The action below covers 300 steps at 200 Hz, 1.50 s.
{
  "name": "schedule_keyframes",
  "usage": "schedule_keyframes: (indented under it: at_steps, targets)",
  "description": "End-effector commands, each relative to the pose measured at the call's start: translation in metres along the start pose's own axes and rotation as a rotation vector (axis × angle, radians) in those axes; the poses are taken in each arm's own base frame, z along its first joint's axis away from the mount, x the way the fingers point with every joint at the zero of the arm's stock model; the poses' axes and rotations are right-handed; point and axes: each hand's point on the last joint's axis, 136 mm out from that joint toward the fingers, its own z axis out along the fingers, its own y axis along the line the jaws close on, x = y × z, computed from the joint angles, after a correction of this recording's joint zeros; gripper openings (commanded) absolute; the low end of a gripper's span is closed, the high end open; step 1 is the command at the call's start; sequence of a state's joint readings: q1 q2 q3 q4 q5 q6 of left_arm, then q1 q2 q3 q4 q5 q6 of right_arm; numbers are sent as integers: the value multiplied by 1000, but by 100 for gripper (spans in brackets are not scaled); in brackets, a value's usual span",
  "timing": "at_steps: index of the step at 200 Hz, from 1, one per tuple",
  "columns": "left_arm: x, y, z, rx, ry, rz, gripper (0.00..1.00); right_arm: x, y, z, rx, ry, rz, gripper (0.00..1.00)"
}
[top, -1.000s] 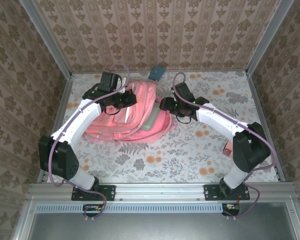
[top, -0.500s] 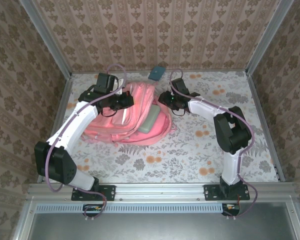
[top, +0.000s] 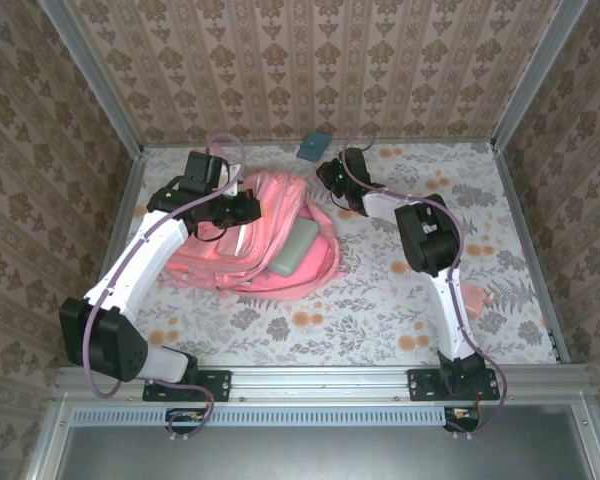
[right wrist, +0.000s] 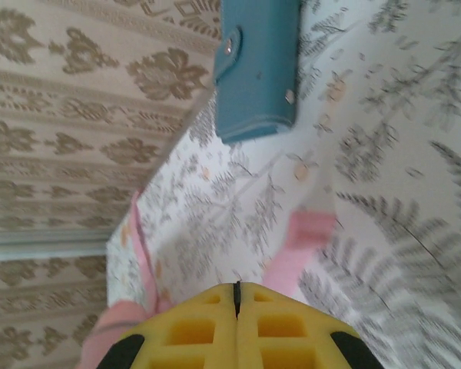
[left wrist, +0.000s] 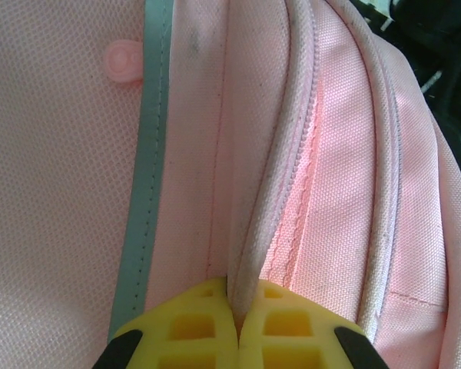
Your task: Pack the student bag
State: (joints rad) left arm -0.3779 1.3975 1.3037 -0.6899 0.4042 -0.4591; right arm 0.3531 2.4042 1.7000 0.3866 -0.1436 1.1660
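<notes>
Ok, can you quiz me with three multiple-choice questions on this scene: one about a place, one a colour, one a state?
1. Where is the blue case? A at the near edge B by the back wall C on the floor
2. What colour are the pincer fingers? A yellow B black C silver
3. What is the left pincer doing? A hanging open B shut on a ridge of the backpack C holding a pen
Answers: B, it lies beside the patterned wall; A, both wrist views show yellow tips; B, its fingers pinch a pink piped seam.
</notes>
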Motion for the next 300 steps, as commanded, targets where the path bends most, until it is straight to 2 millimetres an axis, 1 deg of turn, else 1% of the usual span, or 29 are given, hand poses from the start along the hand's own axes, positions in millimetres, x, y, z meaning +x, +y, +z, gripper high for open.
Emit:
schedule_keyframes:
  at_steps: [1,17,33,55,74,85,96,108,139,158,174,190,193,220,237,265,284,285,288,291,300]
  targets:
    - [-1,-7,-13,26,-9,-10,0,-21,31,20,-187,-88,129,0]
    - [-1,-7,-13,21,-1,-14,0,-31,28,34,-230,-127,182,0]
    - [-1,-7,-14,15,6,-17,0,-36,25,47,-236,-150,211,0]
    - [-2,-7,-14,10,6,-24,0,-41,22,66,-213,-159,218,0]
    - [-2,-6,-14,7,7,-34,0,-42,13,82,-160,-155,221,0]
    - [-1,-5,-13,4,8,-41,0,-44,8,88,-122,-164,217,0]
    - [0,-3,-12,-2,9,-45,0,-44,-4,93,-59,-174,232,0]
    - [1,-2,-12,-6,7,-52,0,-44,-23,95,32,-178,248,0]
    - [3,1,-11,-15,5,-58,0,-40,-64,89,211,-182,272,0]
    - [3,2,-10,-17,6,-59,0,-35,-82,87,268,-151,287,0]
    - [3,2,-9,-17,7,-57,0,-29,-92,82,318,-111,293,0]
    - [2,3,-10,-19,4,-58,0,-22,-101,73,385,-69,296,0]
    - [3,3,-10,-19,7,-59,0,-21,-100,71,389,-64,290,0]
    - [3,3,-9,-13,5,-56,0,-17,-106,46,465,-47,252,0]
    - [4,2,-9,-6,1,-58,0,-15,-115,27,511,-33,239,0]
    - [6,2,-10,2,-5,-54,0,-10,-124,-9,550,-2,226,0]
    - [7,1,-10,8,-8,-50,0,-2,-130,-37,570,26,205,0]
    - [8,1,-10,8,-8,-50,0,1,-134,-39,578,33,206,0]
    - [8,2,-10,9,-9,-51,0,0,-132,-42,575,34,202,0]
    - [8,2,-10,11,-8,-51,0,5,-137,-48,587,51,200,0]
    - [9,1,-9,15,-7,-50,0,11,-139,-63,596,77,188,0]
